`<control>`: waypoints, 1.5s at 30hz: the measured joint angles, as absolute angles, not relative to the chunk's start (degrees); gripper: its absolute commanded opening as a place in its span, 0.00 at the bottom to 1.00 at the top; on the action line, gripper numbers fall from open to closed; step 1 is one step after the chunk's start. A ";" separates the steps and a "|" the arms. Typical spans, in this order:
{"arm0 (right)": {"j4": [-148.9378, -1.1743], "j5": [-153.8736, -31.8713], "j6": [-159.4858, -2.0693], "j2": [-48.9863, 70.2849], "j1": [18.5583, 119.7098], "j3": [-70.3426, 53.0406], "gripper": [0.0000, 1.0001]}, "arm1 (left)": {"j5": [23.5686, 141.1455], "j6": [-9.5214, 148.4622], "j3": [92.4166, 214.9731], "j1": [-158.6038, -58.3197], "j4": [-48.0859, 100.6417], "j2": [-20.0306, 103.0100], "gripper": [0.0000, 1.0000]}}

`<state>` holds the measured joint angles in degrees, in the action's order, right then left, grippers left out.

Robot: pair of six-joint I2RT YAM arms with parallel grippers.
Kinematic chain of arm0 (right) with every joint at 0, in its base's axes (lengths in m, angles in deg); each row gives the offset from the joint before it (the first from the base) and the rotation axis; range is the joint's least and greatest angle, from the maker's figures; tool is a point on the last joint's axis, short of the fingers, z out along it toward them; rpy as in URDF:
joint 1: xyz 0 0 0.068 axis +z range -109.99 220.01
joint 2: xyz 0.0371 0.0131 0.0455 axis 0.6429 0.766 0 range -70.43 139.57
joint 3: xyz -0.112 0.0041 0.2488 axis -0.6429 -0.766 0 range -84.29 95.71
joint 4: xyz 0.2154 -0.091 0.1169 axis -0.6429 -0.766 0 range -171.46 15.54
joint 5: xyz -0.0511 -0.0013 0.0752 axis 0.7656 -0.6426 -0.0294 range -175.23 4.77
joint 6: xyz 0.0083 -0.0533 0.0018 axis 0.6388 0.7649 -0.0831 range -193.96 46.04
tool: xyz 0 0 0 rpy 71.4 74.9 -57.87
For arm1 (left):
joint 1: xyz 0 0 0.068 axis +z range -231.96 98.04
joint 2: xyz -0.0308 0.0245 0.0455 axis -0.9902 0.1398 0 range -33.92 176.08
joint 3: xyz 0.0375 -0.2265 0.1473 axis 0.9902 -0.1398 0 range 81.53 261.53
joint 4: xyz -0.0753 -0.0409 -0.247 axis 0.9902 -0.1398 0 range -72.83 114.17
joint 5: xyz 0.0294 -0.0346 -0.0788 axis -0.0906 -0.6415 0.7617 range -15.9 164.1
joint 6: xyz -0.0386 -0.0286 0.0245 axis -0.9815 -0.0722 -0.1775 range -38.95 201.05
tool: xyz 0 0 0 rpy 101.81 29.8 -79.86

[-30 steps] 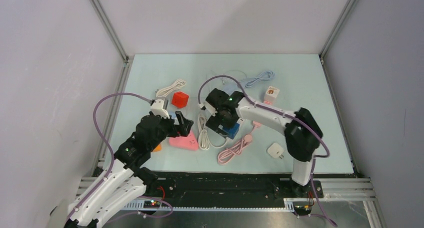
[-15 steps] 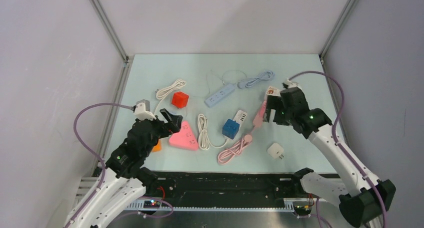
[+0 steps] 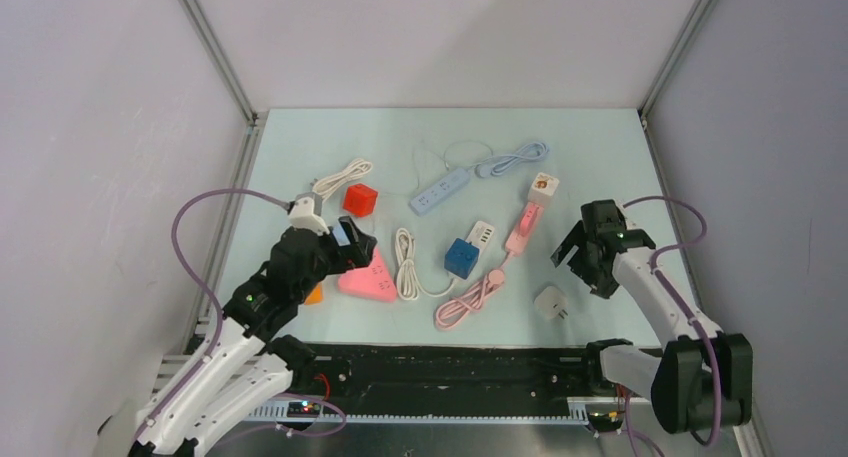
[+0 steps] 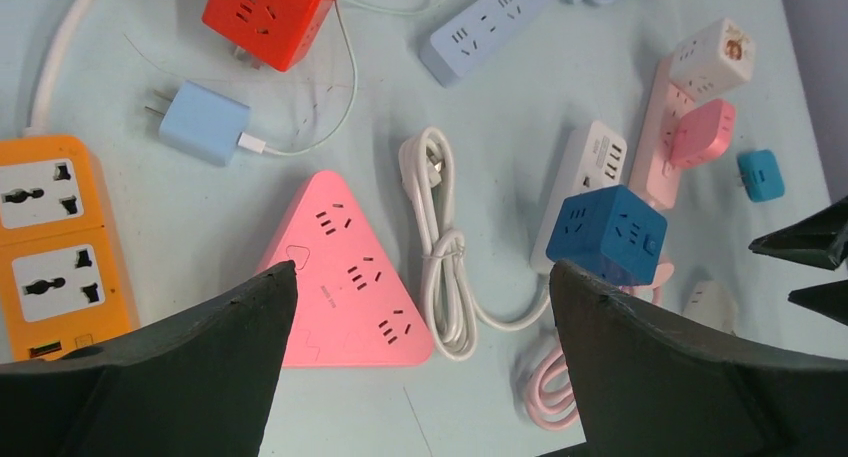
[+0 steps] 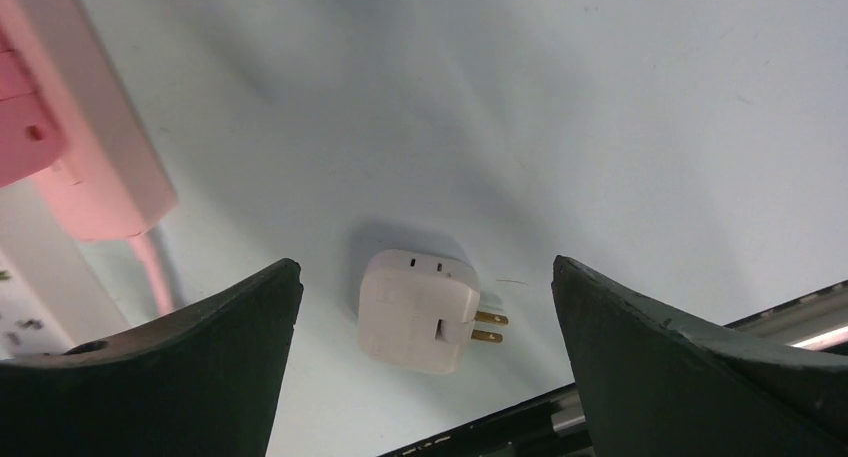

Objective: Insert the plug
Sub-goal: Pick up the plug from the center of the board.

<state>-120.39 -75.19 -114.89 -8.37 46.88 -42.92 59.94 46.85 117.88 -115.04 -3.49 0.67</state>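
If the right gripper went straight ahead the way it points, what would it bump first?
Most likely the white plug, framed by the open right gripper in its wrist view. Nothing shows in between, though depth is unclear.

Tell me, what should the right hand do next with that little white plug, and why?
Probably lower the right gripper straight onto the white plug. Its jaws are open and empty, and the plug lies loose on the mat below, framed between them.
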 measured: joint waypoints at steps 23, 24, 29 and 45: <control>-117.44 -75.41 -130.95 7.72 57.61 -43.82 0.94 | 60.73 47.05 118.85 -114.98 -2.96 8.08 1.00; -117.44 -75.41 -131.13 7.83 58.03 -43.82 0.94 | 60.64 47.03 118.85 -114.98 -2.79 8.02 1.00; -117.49 -75.12 -131.59 7.89 59.45 -43.82 0.94 | 58.26 46.59 118.82 -114.98 -1.41 6.90 1.00; -118.47 -74.36 -135.06 9.29 61.96 -43.47 0.72 | 57.69 46.55 118.76 -114.93 -0.43 7.51 1.00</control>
